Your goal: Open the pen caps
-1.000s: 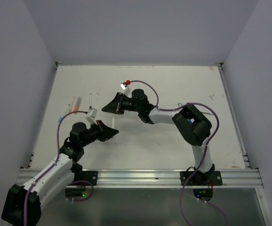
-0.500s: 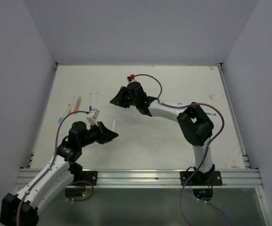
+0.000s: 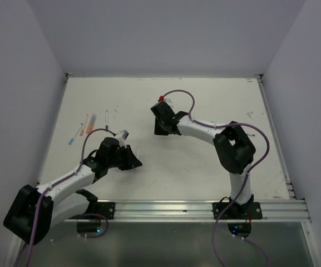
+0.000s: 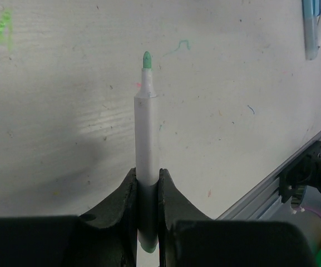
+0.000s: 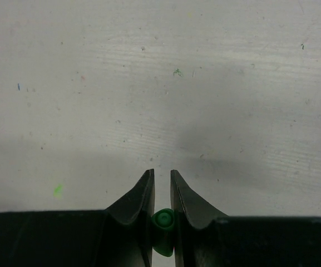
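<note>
My left gripper (image 4: 147, 171) is shut on a white pen barrel (image 4: 147, 128) with a bare green tip (image 4: 147, 59) and no cap on it. The pen sticks out ahead of the jaws, just above the white table. In the top view the left gripper (image 3: 132, 161) is at the near left of the table. My right gripper (image 5: 162, 173) is shut on a stubby green pen cap (image 5: 163, 222), held deep between the fingers with its open end facing out. In the top view the right gripper (image 3: 161, 129) points down at the table's middle, apart from the left.
Several other pens (image 3: 82, 127) lie at the far left of the table, one a little apart (image 3: 106, 118). A light blue pen (image 4: 311, 28) shows at the top right of the left wrist view. An aluminium rail (image 3: 166, 210) runs along the near edge. Walls enclose three sides.
My right gripper has moved right, away from the left gripper, and turned down toward the table with the green cap. The left arm has swung lower, its gripper staying near the same spot.
</note>
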Robot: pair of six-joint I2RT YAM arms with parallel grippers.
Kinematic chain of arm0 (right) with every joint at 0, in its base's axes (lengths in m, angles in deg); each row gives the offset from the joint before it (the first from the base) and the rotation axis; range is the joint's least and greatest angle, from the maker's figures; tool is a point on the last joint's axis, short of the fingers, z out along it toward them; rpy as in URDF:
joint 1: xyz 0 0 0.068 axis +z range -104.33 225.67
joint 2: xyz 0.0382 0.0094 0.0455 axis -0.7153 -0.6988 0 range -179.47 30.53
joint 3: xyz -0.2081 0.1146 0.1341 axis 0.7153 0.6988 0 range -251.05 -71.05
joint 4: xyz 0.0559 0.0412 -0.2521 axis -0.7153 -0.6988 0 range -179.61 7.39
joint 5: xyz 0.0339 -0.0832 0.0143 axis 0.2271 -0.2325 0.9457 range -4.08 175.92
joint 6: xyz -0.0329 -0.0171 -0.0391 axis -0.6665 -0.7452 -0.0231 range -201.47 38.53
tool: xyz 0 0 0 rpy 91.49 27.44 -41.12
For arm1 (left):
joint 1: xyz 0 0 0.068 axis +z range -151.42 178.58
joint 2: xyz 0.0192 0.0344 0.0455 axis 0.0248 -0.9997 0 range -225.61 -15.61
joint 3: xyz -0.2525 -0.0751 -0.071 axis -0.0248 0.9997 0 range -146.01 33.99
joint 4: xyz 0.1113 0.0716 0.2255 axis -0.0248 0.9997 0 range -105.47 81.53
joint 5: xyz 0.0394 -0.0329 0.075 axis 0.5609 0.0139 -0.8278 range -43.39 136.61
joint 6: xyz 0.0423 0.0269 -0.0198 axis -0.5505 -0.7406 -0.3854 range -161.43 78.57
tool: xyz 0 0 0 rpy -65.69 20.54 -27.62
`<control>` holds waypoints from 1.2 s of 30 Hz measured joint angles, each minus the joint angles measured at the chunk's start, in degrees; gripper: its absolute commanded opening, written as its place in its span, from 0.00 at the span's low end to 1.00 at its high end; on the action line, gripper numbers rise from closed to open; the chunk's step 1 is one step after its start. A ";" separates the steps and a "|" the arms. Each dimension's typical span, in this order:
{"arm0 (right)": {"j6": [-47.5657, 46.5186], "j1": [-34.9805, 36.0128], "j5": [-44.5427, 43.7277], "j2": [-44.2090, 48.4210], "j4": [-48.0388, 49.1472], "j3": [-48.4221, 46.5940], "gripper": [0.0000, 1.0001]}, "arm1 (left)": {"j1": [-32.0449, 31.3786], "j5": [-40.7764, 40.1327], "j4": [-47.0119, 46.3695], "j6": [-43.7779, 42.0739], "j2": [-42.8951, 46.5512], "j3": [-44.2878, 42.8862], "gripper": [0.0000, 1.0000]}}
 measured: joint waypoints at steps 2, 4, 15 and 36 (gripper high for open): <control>-0.50 -0.02 -0.31 -0.20 -0.39 0.00 0.00 | -2.25 -0.90 -1.25 0.44 -2.19 0.00 0.07; -0.85 -0.13 -0.33 -0.48 -0.81 0.00 0.00 | -4.39 -1.49 -2.62 1.14 -3.50 0.00 0.10; -1.44 -0.24 -0.50 -2.29 -1.20 0.00 0.03 | -11.61 -4.07 -11.82 5.73 -10.69 0.33 0.29; -2.40 -1.14 -5.53 1.27 -2.27 7.61 0.06 | -12.24 -4.90 -21.59 8.81 -16.46 1.92 0.44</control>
